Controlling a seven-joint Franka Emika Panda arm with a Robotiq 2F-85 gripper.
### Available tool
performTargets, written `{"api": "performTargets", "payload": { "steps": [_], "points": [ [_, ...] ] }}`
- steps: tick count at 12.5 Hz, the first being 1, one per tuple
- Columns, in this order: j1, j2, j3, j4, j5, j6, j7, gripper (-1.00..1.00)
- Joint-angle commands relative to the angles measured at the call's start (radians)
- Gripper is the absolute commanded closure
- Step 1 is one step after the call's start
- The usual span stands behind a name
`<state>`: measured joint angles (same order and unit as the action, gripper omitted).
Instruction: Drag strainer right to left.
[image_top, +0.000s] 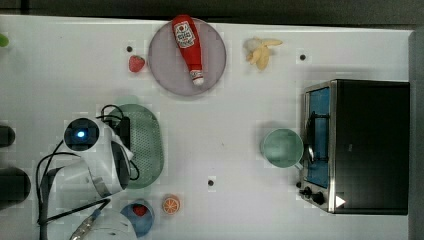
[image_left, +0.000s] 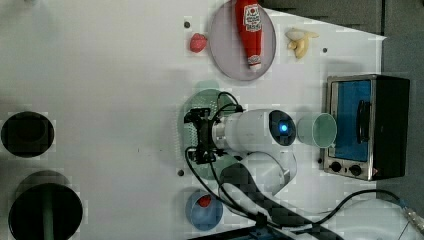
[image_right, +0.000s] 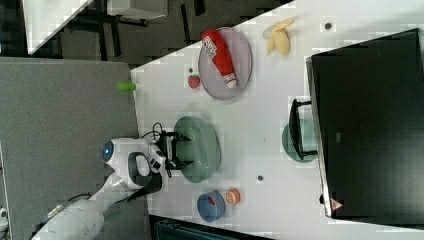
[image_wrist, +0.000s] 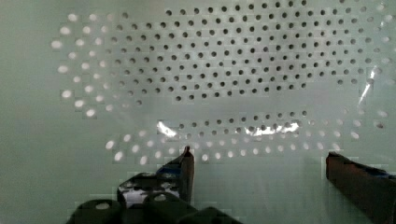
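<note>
- Close under the wrist camera, the strainer (image_wrist: 224, 74) spreads its pale mint-green perforated inside, with the jaws of the gripper (image_wrist: 261, 163) standing wide apart just above it, one dark fingertip (image_wrist: 186, 163) at one side and the other at the frame's edge; nothing is held between them.
- Seen in the top view, the strainer (image_top: 147, 145) lies on the white surface (image_top: 230, 150) toward the top view's left, its long side running up and down the picture, partly covered by the white arm (image_top: 95, 160).
- Just beside the strainer's lower end in the top view sit a blue bowl (image_top: 139, 220) with a red piece in it and an orange slice (image_top: 171, 204).
- Above the strainer in the top view, a red strawberry (image_top: 136, 63) lies next to a round grey plate (image_top: 165, 70) that carries a ketchup bottle (image_top: 188, 47) on its side.
- A peeled banana (image_top: 261, 51) lies to the top view's right of the plate.
- Well apart from the strainer, toward the top view's right, a round green cup (image_top: 281, 147) stands just beside the front of a toaster oven (image_top: 370, 145).
- From the right view, the gripper (image_right: 180, 148) reaches over the strainer's (image_right: 202, 150) rim nearest the arm, fingers spread over the basin.
</note>
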<state>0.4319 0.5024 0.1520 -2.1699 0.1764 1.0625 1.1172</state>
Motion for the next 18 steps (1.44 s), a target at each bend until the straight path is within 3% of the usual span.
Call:
{"api": "performTargets", "payload": {
  "steps": [1, 11, 18],
  "points": [
    [0.056, 0.031, -0.004, 0.045, 0.048, -0.008, 0.071, -1.0],
    [0.154, 0.123, -0.004, 0.196, 0.116, -0.005, 0.139, -1.0],
    [0.182, 0.128, -0.017, 0.247, 0.105, -0.033, 0.108, -1.0]
  ]
}}
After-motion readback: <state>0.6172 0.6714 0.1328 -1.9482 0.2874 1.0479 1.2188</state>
